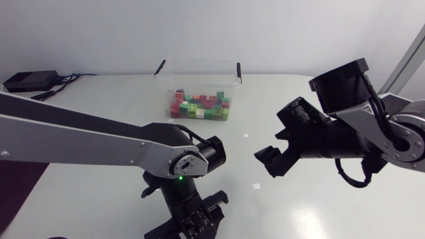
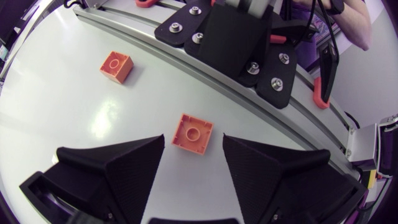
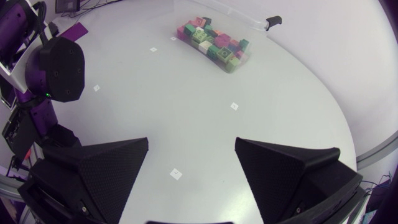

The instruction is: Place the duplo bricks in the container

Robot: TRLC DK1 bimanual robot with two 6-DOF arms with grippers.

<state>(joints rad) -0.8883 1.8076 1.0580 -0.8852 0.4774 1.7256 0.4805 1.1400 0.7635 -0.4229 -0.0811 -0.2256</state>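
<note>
**Left gripper open over an orange brick; right gripper open and holding nothing**

Left wrist view: the left gripper has its fingers spread wide. One orange duplo brick lies upside down on the white surface, between the two fingertips. It is slightly nearer the right-hand finger, with a visible gap on each side, so neither finger touches it. A second orange brick lies ahead of the gripper and off to its left-finger side, well apart from the first. It is also upside down and turned slightly.

Head view: the left arm enters from the left edge and crosses low over the near part of the surface. It bends at a black joint showing a green light. From there the wrist drops steeply, so the gripper points down at the near edge of the surface.

The clear container stands at the far side, well ahead of both grippers. It holds a heap of red, green, yellow and pink bricks.

Right arm: it enters from the right and is held up off the surface, with its gripper aimed toward the middle. In the right wrist view the fingers stand wide apart with only bare surface and a small white marker between them. The container is far ahead of this gripper, beyond a second marker.
</note>
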